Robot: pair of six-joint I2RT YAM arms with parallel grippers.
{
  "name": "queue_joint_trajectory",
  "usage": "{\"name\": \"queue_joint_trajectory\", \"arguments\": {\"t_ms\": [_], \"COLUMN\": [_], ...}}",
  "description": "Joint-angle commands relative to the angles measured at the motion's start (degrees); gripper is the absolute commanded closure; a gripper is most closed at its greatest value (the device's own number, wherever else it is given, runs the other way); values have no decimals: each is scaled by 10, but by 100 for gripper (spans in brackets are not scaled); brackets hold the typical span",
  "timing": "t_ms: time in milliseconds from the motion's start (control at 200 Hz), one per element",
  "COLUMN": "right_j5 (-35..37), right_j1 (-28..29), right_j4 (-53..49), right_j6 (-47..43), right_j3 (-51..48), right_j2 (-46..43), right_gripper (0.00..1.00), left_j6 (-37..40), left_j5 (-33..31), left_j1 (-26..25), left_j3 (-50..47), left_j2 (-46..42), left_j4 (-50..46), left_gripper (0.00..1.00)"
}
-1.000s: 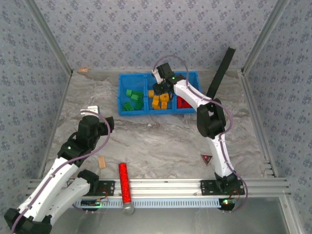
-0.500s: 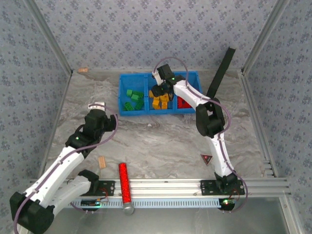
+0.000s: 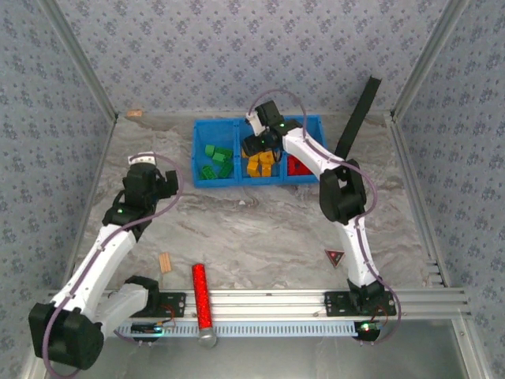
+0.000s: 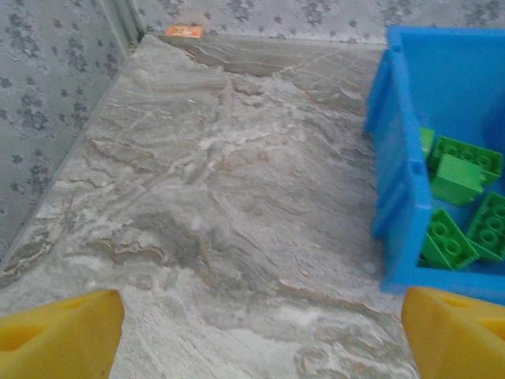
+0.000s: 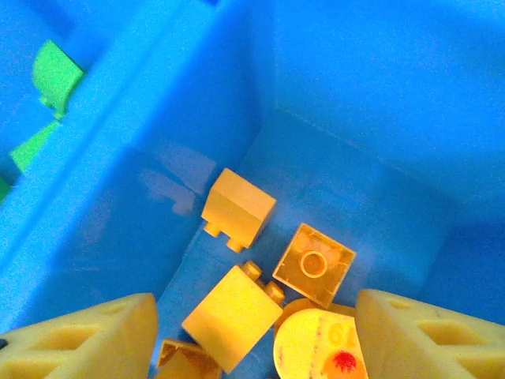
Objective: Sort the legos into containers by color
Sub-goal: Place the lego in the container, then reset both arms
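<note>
Nearest me, at six o'clock on the marbled grey tabletop (image 3: 260,229), a long red glittery cylinder (image 3: 200,294) lies pointing away from me, its near end over the rail. A small tan wooden block (image 3: 165,262) sits at its ten o'clock, close but apart. A dark triangular marker (image 3: 334,257) lies at four o'clock beside my right arm.

At nine o'clock my left claw (image 3: 144,167) hangs above the table. From its wrist, the left claw (image 4: 260,316) is released: the yellow fingers (image 4: 63,335) stand wide apart with bare tabletop between them.

At twelve o'clock stands the bright blue plastic bin (image 3: 195,154) of three side-by-side compartments; its wall (image 4: 394,158) is at my left claw's two o'clock. The green studded bricks (image 3: 215,162) (image 4: 461,170) lie in the left compartment, the orange-yellow studded bricks (image 3: 260,163) in the middle, the red bricks (image 3: 297,166) in the right.

My right claw (image 3: 256,146) is over the middle compartment. Its wrist view shows the right claw (image 5: 256,316) slack and spread, gripping nothing. The orange-yellow bricks (image 5: 237,207) lie loose on the blue floor (image 5: 355,205) beneath it, and green ones (image 5: 55,75) show past the divider at ten o'clock.

Farthest, at one o'clock, a flat black panel (image 3: 359,118) leans against the wall.
</note>
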Motion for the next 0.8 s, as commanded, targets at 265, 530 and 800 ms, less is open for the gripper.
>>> {"name": "queue_joint_trajectory", "arguments": {"t_ms": [265,530,800], "right_j5": [6,35,111], "right_j1": [-10,-63,-108], "right_j4": [-58,-24,47], "right_j6": [-15,-1,30], "right_j3": [-45,-293,-527], "right_j2": [-133,-358,-560], "right_gripper": [13,0,0], "left_j6": [40,55,74], "left_j5": [-19,-43,60], "left_j1": [58,68,124], "left_j3": [-39,-142,-204], "left_j2": [25,62,167], "left_j4": [90,263,505], "left_gripper": [0,0,0]}}
